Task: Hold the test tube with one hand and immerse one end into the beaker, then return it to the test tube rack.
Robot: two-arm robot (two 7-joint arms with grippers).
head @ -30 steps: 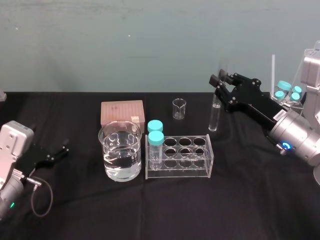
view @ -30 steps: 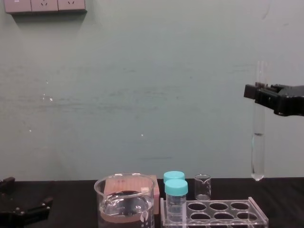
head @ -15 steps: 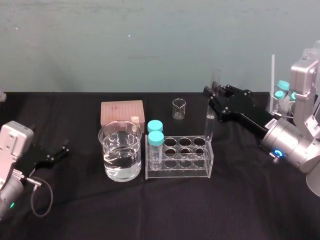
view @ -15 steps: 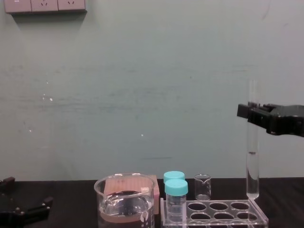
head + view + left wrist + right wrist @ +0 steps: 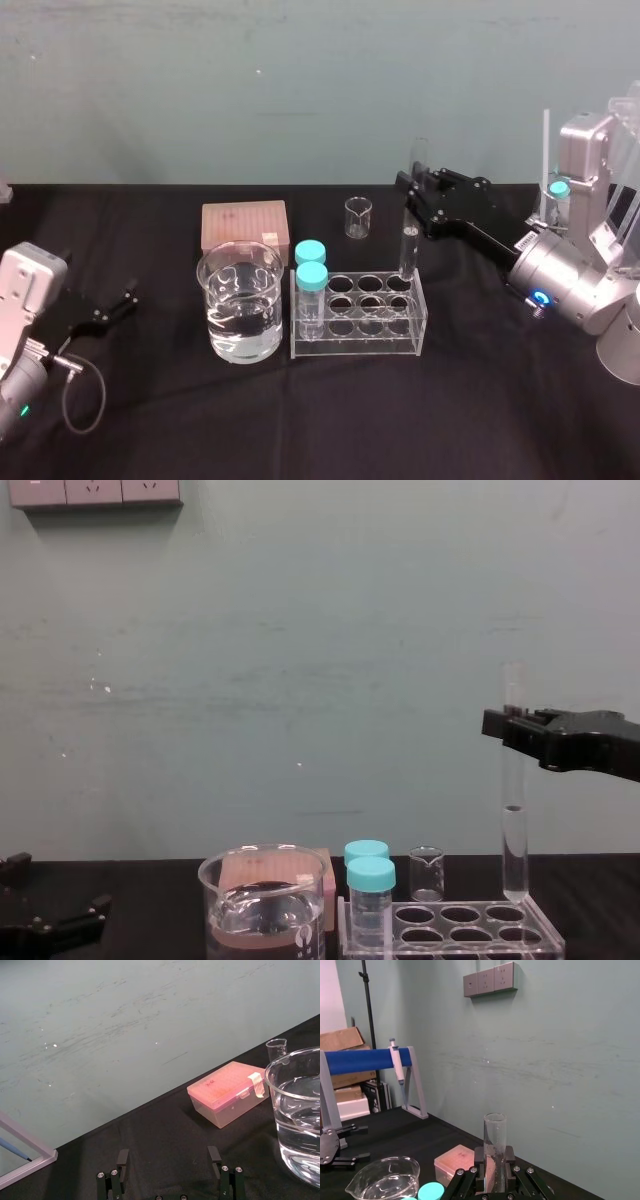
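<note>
Down at the near left of the table we have the left gripper (image 5: pixel 125 302) parked, fingers spread, nothing between them. Out to mid-table now: the beaker (image 5: pixel 240 312) with water in it, and just beside it, on its right, the test tube rack (image 5: pixel 356 342), with two teal-capped vials (image 5: pixel 311 278) standing in its left end. And the action: over the rack's far right corner the right gripper (image 5: pixel 410 200) is clenched on the test tube (image 5: pixel 409 240), which is upright. Its rounded end is just above a hole, not yet in it by our read of the chest view. We'd call this the return leg. The next move wants a slow, straight descent centred on that hole, then a release. Farther back sit the tiny beaker (image 5: pixel 358 217) and a pink box (image 5: pixel 244 225).
</note>
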